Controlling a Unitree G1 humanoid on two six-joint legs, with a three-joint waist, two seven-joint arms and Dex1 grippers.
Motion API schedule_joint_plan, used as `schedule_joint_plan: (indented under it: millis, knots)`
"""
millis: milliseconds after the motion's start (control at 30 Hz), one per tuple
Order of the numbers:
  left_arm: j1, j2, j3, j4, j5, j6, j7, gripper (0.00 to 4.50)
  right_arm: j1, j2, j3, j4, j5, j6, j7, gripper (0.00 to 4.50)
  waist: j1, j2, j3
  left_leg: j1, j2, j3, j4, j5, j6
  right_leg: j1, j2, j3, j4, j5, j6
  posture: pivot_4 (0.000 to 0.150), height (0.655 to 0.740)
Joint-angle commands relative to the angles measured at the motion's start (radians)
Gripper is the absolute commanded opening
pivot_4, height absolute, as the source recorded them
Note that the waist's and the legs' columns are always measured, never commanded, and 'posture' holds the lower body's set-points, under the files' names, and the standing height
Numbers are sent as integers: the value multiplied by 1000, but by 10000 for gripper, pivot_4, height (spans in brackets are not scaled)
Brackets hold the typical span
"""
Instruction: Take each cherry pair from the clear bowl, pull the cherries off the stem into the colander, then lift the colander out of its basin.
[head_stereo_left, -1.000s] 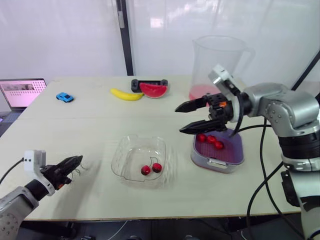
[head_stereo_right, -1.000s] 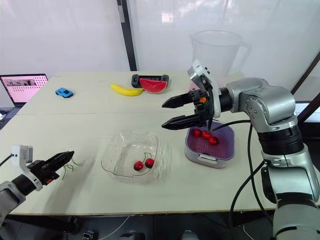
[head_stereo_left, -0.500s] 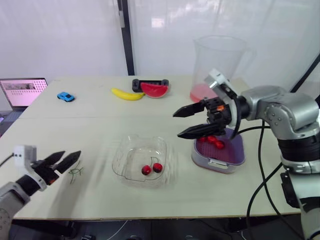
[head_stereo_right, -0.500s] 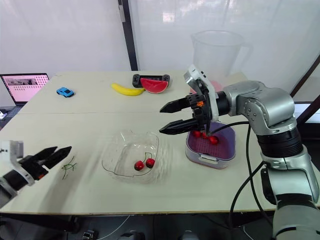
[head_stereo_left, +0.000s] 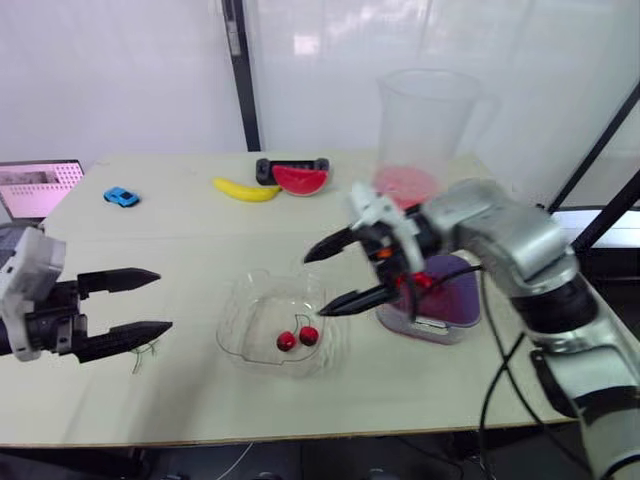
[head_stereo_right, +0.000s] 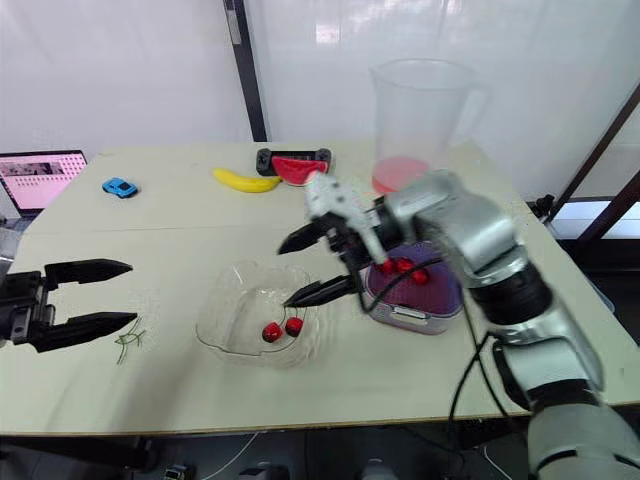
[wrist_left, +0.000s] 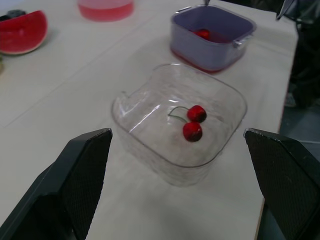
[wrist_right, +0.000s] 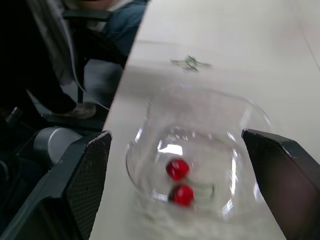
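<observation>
Evidently the job is well along. Several loose cherries (head_stereo_right: 400, 268) lie in the purple colander (head_stereo_left: 462, 295), right of centre in the left eye view, and a bare green stem (head_stereo_right: 128, 340) lies on the tabletop (head_stereo_left: 200, 210) at lower left. One cherry pair (head_stereo_left: 297, 339) is left in the clear bowl (head_stereo_left: 250, 310) at mid-frame. That pair has yet to be lifted and stripped, and the colander has yet to come out of its basin.

The pair lies flat on the bowl's floor. Its two cherries sit side by side, roughly along the frame's left-right line and tipped slightly up to the right. Their thin stems curve up-frame and appear to join there.

The right gripper (head_stereo_left: 313, 285) hangs over the bowl's right rim with its fingers spread wide, holding nothing. The left gripper (head_stereo_left: 164, 300), at lower left and well apart from the bowl, is likewise spread and empty.
</observation>
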Motion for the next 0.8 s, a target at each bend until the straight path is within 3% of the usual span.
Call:
schedule_joint_plan:
  millis: [33,267,533,800]
  knots:
    - [-24,-7,8,53,80,-70,22,44412,-90,71,45,13,-67,63,-102,45000,0,0,0,0,0,0,0,0,0,0,0,0,0,0,0,1500,7400]
    - [24,7,112,183,178,-159,-47,44412,-201,141,249,95,-221,126,-136,45000,0,-1,0,-1,0,0,0,0,0,-2,0,0,0,0,-1,1500,7400]
    - [113,-82,107,46,165,-138,-25,44412,-200,256,425,139,-301,229,-159,45000,1,-1,-1,-3,0,-1,0,0,-1,-4,0,-1,1,1,-1,1500,7400]
    - [117,-104,80,23,178,-144,3,44412,-173,277,587,194,-427,138,-171,45000,-1,-2,-1,-3,0,-2,0,1,-1,-4,0,-1,1,1,-2,1500,7400]
